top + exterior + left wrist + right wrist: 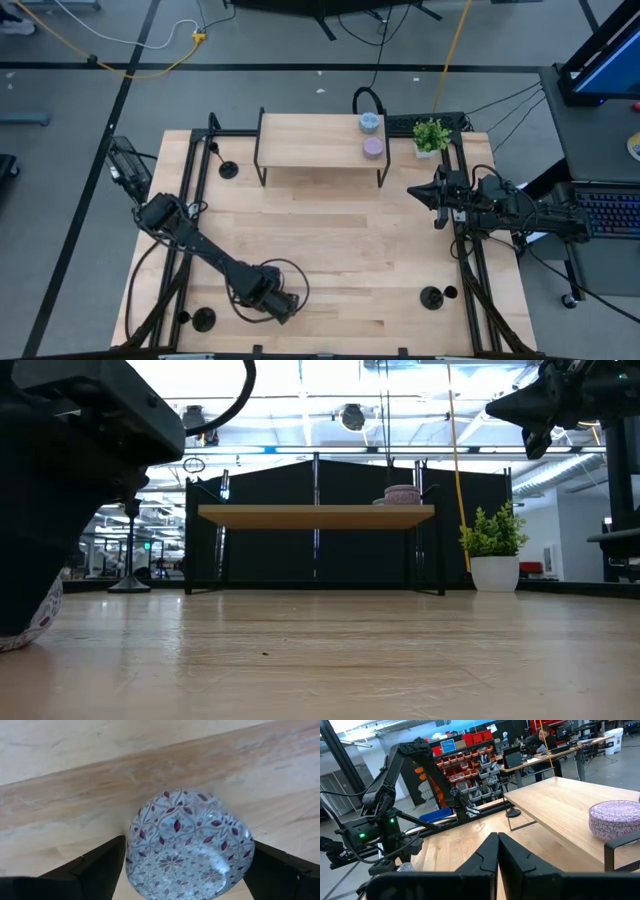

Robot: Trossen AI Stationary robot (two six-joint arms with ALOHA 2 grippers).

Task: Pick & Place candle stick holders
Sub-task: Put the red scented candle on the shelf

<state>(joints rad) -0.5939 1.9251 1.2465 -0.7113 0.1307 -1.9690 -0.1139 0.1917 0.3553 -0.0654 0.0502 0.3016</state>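
I have the wooden desk (330, 240) under me, with a low shelf (320, 140) standing at the middle of its far edge. The left arm reaches across to the near edge, left of centre, and the left gripper (283, 305) is down at the desk surface. Its fingers (100, 865) sit on either side of a white patterned puck (190, 845) and appear to press against both its flanks, so I judge them closed on it. The right arm waits at the right edge. The right gripper (415, 192) is held up off the desk, fingers closed tip to tip and holding nothing. A small potted plant (431, 135) stands at the far right corner, just beside the shelf. A blue puck (369, 122) and a lavender puck (372, 147) sit on the shelf's right end. The candle stick holders are all still on the desk and well apart from both grippers: one (432, 297) near the near right corner, one (203, 319) at the near left corner, and one (228, 170) by the shelf's left leg. As I judge it, no black holder has been picked yet and the step in hand is a grasp on the puck. The next move calls for a clean lift without tipping it, then carrying it towards the shelf. I can read no brand, label or writing on anything.
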